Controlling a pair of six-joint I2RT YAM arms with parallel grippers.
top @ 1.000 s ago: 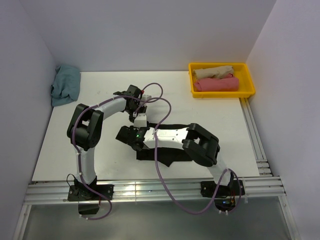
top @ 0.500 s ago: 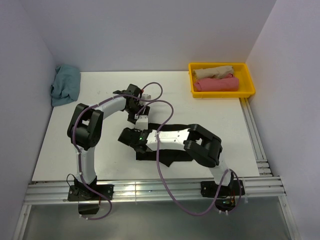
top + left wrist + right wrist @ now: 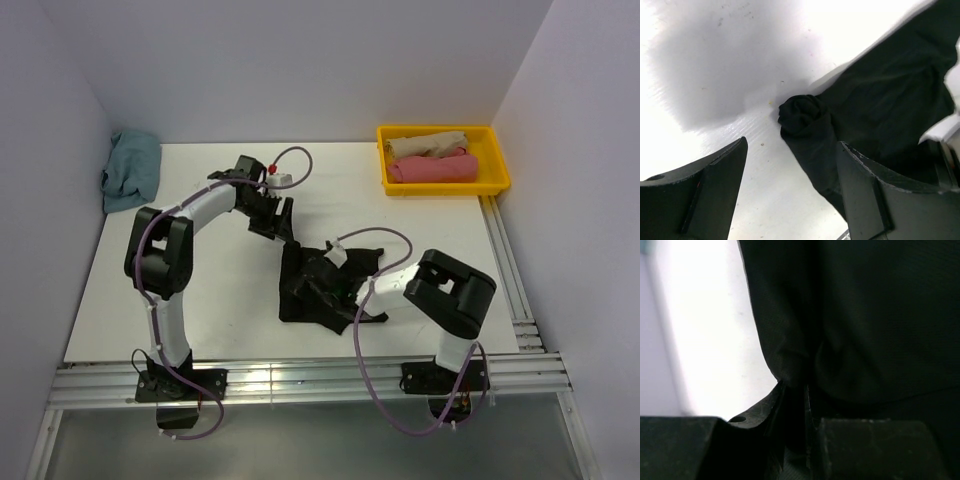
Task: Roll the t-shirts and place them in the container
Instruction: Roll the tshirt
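- My left fingers (image 3: 715,185) hang spread, empty, over the black t-shirt (image 3: 880,100)'s bunched corner.
- My right fingers (image 3: 765,415) clench its edge, probably to tug it flat.

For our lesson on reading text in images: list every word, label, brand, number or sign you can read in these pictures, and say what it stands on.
None: no readable text shows in any view.
The black t-shirt, the yellow bin, the left arm and the right arm show no legible writing.
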